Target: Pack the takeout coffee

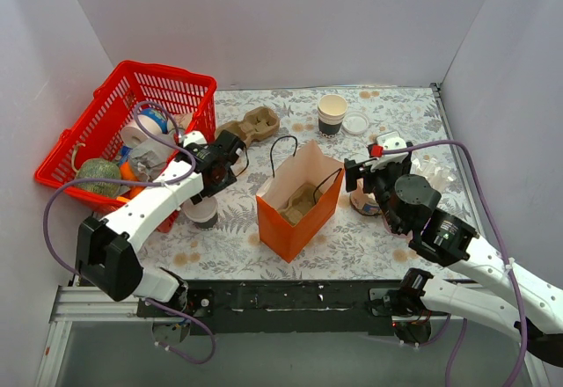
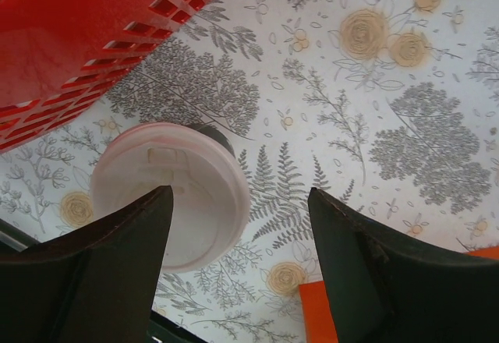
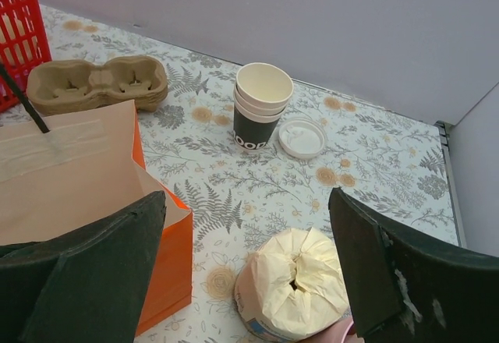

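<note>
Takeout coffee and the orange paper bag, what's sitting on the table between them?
Nothing: only bare floral tablecloth separates the takeout coffee from the orange paper bag. The left wrist view shows it best, and the top view agrees.

The left pincer [image 2: 238, 195] is part open and the right pincer [image 3: 248, 195] is spread wide.
</note>
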Controlling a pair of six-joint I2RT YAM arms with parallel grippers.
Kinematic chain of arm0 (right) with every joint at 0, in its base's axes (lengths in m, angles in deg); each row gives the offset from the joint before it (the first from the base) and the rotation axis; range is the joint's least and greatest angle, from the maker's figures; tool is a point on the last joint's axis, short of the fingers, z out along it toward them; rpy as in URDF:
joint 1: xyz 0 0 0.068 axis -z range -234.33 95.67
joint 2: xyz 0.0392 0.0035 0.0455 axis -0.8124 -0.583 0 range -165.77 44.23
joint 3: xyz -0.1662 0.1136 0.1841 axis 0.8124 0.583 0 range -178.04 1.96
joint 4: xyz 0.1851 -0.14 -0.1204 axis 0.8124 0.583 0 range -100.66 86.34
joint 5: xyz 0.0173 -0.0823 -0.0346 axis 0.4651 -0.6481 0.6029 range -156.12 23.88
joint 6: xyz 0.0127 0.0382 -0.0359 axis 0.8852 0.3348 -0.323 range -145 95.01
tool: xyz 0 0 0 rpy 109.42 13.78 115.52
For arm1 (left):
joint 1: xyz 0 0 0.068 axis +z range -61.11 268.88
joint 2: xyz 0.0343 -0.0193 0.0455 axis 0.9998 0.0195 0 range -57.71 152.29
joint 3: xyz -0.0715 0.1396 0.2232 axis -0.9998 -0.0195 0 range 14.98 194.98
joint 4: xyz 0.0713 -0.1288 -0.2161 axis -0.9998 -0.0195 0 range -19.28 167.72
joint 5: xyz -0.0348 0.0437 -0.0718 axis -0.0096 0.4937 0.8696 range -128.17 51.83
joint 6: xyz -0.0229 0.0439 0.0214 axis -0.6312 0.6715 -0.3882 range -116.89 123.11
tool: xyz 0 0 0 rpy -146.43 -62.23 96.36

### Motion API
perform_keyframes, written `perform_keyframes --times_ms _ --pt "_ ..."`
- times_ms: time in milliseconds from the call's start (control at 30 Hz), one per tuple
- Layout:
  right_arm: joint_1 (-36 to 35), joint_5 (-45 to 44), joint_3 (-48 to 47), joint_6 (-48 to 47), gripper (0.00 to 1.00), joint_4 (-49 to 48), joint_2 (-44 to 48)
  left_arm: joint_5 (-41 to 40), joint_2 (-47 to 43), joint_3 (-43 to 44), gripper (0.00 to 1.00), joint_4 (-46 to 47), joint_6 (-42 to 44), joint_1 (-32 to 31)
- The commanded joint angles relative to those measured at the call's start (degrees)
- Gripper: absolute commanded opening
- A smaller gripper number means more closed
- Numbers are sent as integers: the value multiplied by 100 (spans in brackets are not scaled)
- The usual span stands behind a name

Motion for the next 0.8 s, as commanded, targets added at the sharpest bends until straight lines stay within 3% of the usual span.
perform_keyframes --times_ms 0,200,367,767 --pt "11 -191 76 -105 92 -393 5 -454 8 -214 70 -279 -176 14" --pt "11 -244 68 -105 92 -402 5 -366 114 -338 69 -121 -150 15" --pt "11 -235 67 -97 91 -401 32 -235 131 -338 62 134 -36 23" --pt "2 -244 94 -114 91 -437 -3 -428 299 -267 54 -25 -203 23"
